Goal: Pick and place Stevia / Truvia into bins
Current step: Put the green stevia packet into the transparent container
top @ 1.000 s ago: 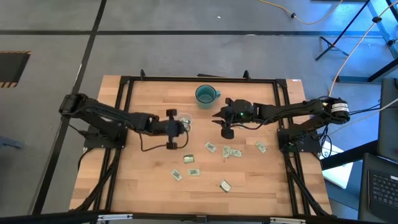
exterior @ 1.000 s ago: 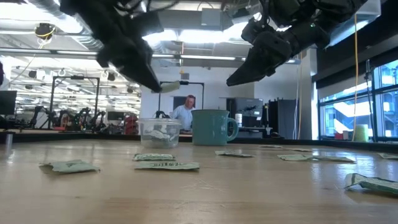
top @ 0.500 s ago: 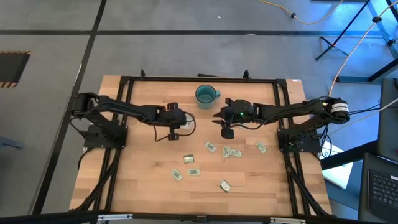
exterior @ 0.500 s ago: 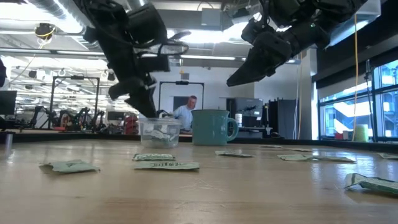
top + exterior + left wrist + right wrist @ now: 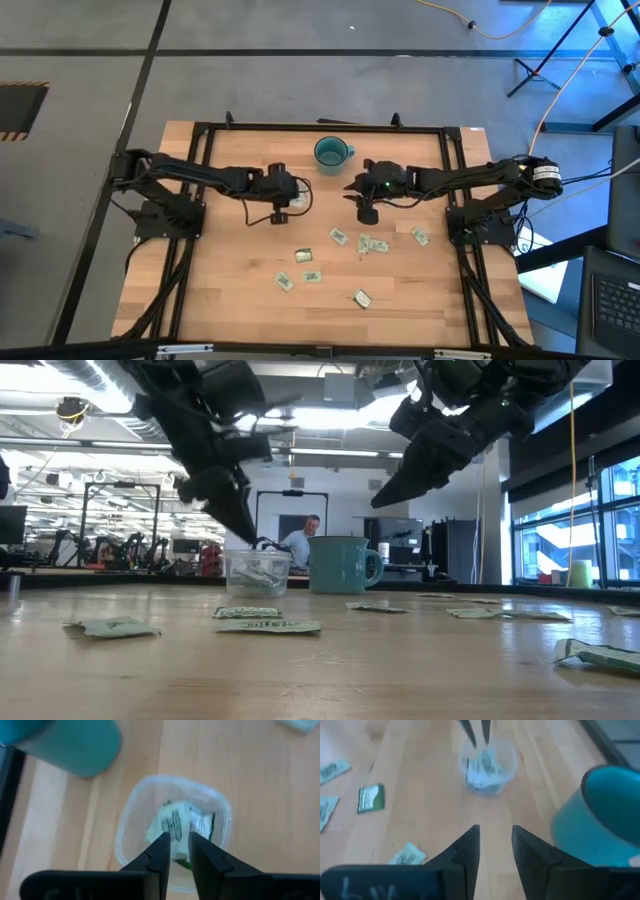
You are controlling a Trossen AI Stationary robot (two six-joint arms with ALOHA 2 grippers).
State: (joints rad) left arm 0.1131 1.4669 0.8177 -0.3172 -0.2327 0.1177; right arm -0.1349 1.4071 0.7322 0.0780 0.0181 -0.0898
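The clear tub point(image 5: 131, 810) stands on the table next to the teal mug point(image 5: 330, 152) and holds a few pale green and white packets point(image 5: 176, 827). My left gripper point(image 5: 179, 845) points down over the tub's opening point(image 5: 256, 573), its fingers a narrow gap apart with nothing between them. My right gripper point(image 5: 496, 842) hangs open above the table to the right of the mug point(image 5: 600, 815), holding nothing. Several more packets point(image 5: 372, 244) lie flat on the table nearer the near edge.
The teal mug point(image 5: 342, 564) stands just to the right of the tub, toward the far edge. Loose packets point(image 5: 303, 256) point(image 5: 361, 297) are scattered over the middle and near part of the table. A black frame point(image 5: 200, 150) borders the tabletop. A person point(image 5: 300, 538) shows far behind the table.
My left gripper has moved toward the table's far edge and down, from higher above the tub to just over the tub's opening. The packet it carried between its fingertips a second ago no longer shows there. My right gripper has stayed nearly still.
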